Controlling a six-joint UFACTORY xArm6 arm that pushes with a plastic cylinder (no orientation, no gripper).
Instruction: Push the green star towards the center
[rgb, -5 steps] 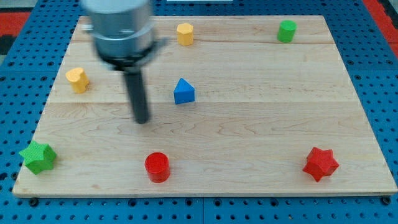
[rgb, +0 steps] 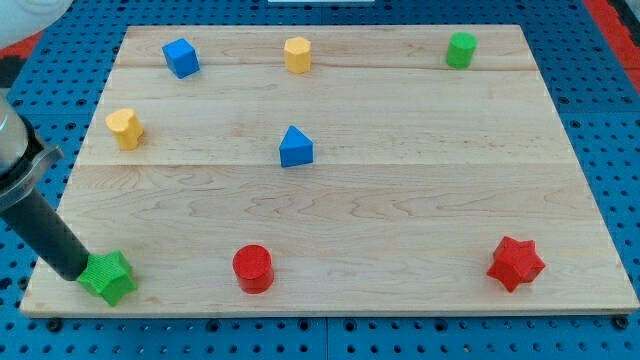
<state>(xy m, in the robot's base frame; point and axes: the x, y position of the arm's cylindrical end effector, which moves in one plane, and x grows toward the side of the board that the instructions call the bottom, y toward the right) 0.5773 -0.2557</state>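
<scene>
Camera view: my tip (rgb: 72, 272) is at the view's bottom left corner of the wooden worktop (rgb: 400, 210), pressed against the left side of the green star (rgb: 107, 277). The dark rod leans up and to the view's left from there, running off the board's left edge. There is no pincer on this arm, only the rod, so nothing is spread, pressed together or pinching.

The green star sits near the bottom edge of the worktop, close to the left corner and well apart from the board's middle. To its right along the same bottom strip stands the red cylinder (rgb: 252, 268), near but not touching it. Far off at the view's bottom right is the red star (rgb: 516, 263).

Close to the middle of the board is the blue triangular block (rgb: 295, 147). At the view's left, about halfway up, is a yellow block (rgb: 125, 128), its shape hard to make out. Along the top run a blue cube (rgb: 181, 57) at the left, a yellow block of roughly hexagonal outline (rgb: 297, 54) just left of centre, and a green cylinder (rgb: 461, 49) towards the right.

The worktop rests on a blue perforated base (rgb: 620, 150).
</scene>
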